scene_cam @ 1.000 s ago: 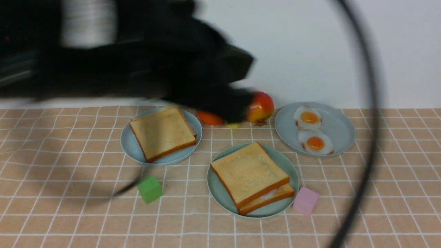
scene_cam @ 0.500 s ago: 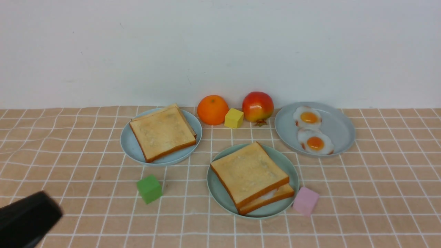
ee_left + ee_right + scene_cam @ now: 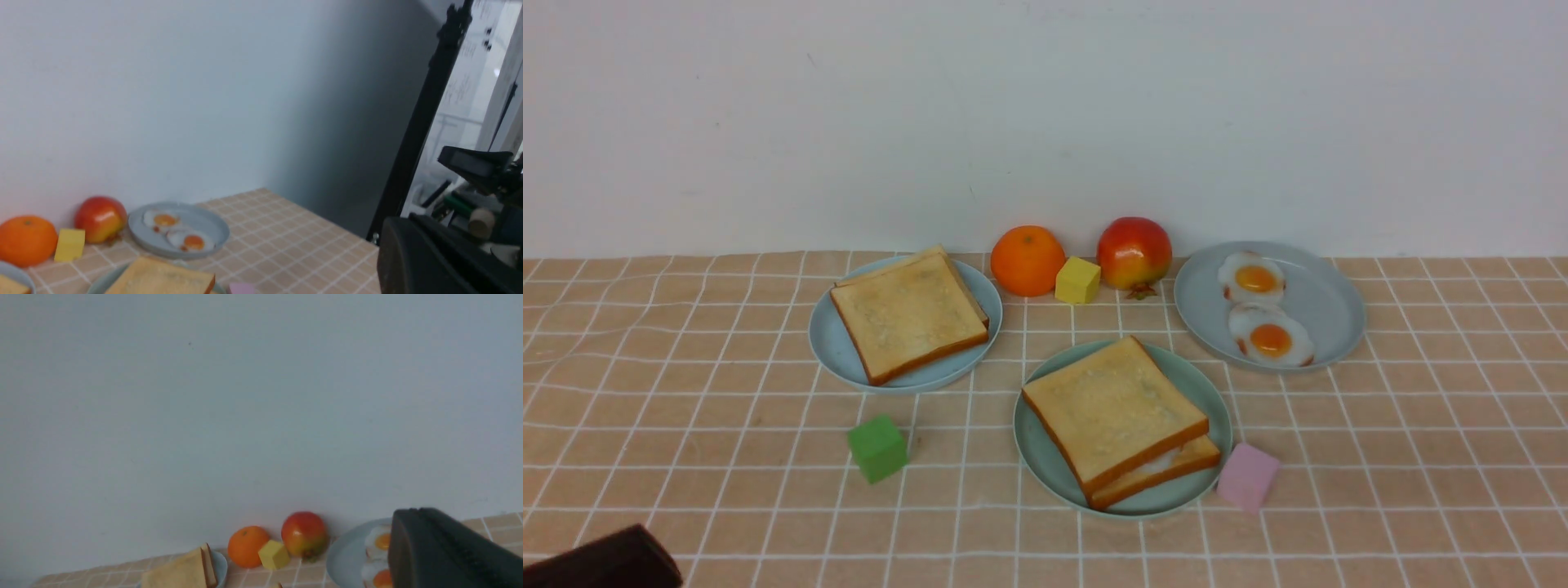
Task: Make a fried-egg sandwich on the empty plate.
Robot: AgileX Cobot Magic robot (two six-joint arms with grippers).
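The fried-egg sandwich (image 3: 1115, 412) lies on the mint-green plate (image 3: 1031, 457) at the middle of the table: two toast slices, the upper one skewed, with a sliver of white egg (image 3: 1156, 463) between them. No gripper touches it. A dark part of my left arm (image 3: 605, 563) shows in the front view's bottom-left corner. In the left wrist view my left gripper (image 3: 394, 249) is shut and holds nothing, with the sandwich's top slice (image 3: 163, 281) far off. My right gripper (image 3: 402, 543) is shut and empty, seen only in its wrist view.
A stack of toast (image 3: 907, 314) sits on a grey-blue plate (image 3: 829, 347) at the left. Two fried eggs (image 3: 1270, 339) lie on another grey-blue plate (image 3: 1327, 306) at the right. An orange (image 3: 1027, 260), yellow cube (image 3: 1077, 280) and red fruit (image 3: 1134, 251) line the wall. Green cube (image 3: 877, 447) and pink cube (image 3: 1247, 476) stand nearer.
My left arm, a blur across the upper left a second ago, has swung down and back to the bottom-left corner. The sandwich and plates have not moved.
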